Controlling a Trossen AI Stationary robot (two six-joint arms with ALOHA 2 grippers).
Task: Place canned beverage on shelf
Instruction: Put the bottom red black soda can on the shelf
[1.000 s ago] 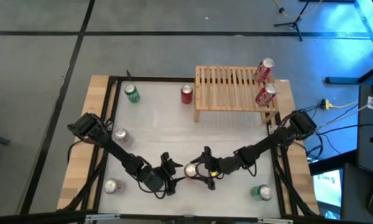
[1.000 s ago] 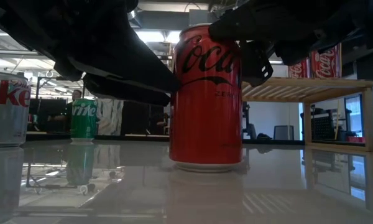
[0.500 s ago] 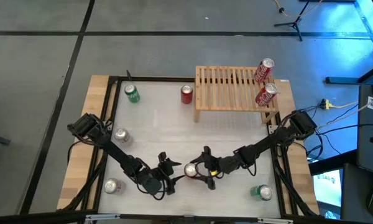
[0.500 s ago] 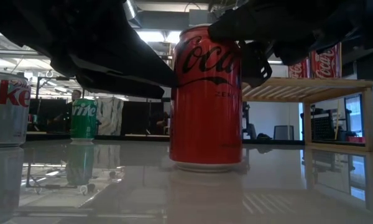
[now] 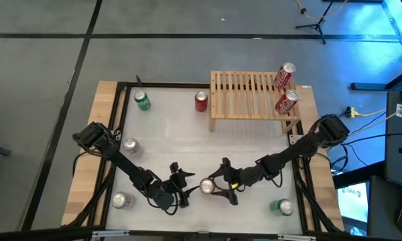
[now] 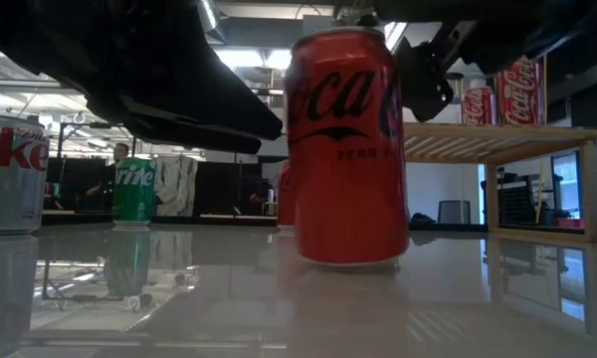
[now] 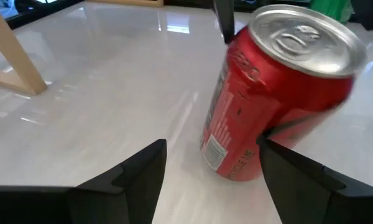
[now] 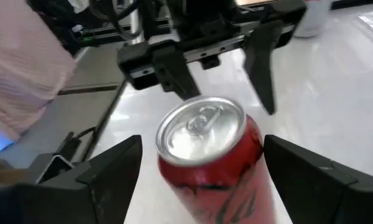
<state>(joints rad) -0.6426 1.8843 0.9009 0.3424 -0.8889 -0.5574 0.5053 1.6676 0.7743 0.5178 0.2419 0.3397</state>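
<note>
1. Your white glossy table mirrors the cans on it.
2. A red can is held near the front centre, well apart from the shelf at the far right.
3. Your right gripper is spread around the can.
4. Your left gripper gapes just left of it.
5. Grey floor surrounds the table.

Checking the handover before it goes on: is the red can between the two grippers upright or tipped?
Upright. In the low view the red can is nearly level, just off the table; from above only its round silver top shows.
</note>
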